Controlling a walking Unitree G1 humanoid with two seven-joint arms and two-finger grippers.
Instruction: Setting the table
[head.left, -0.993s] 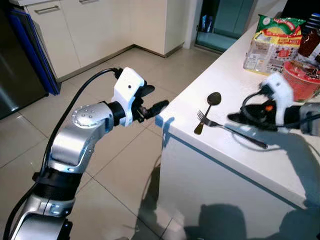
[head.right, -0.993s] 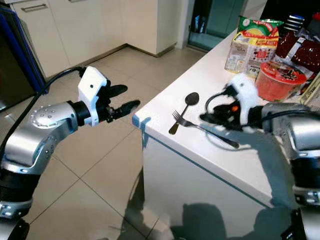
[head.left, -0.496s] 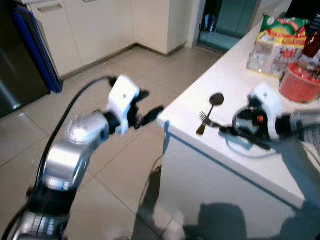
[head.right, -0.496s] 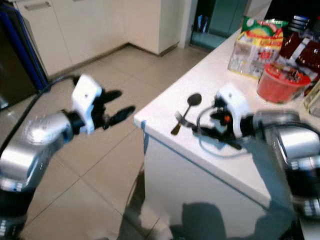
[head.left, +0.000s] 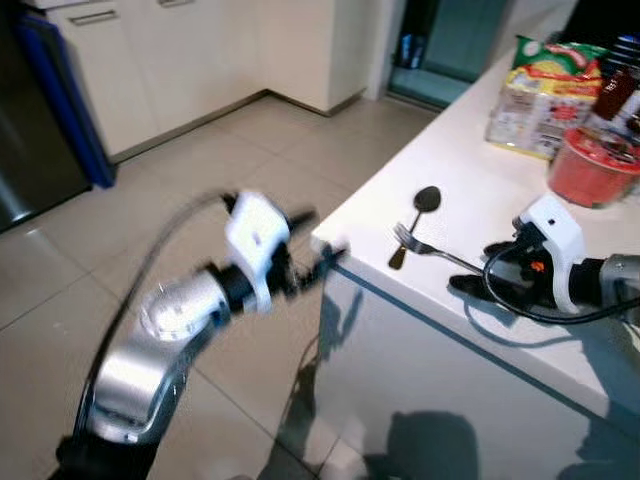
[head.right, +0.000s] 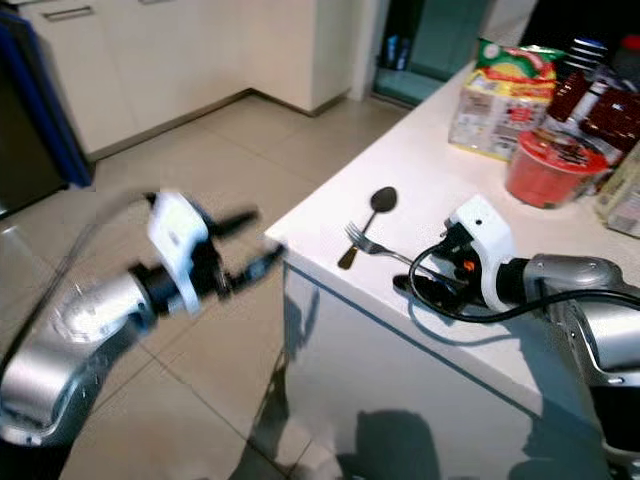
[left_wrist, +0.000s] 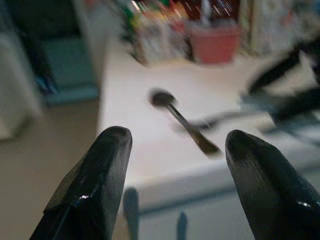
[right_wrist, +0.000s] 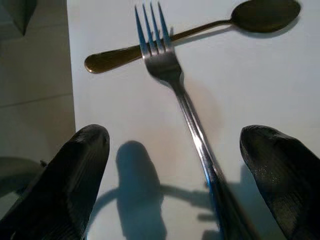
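The right gripper hovers spread wide just above the white countertop, its fingers straddling the fork handle without touching it. The fork's tines cross the brass spoon near the counter's corner. The head views add the left gripper, blurred, open beside that corner, and a red bowl among food packets behind.
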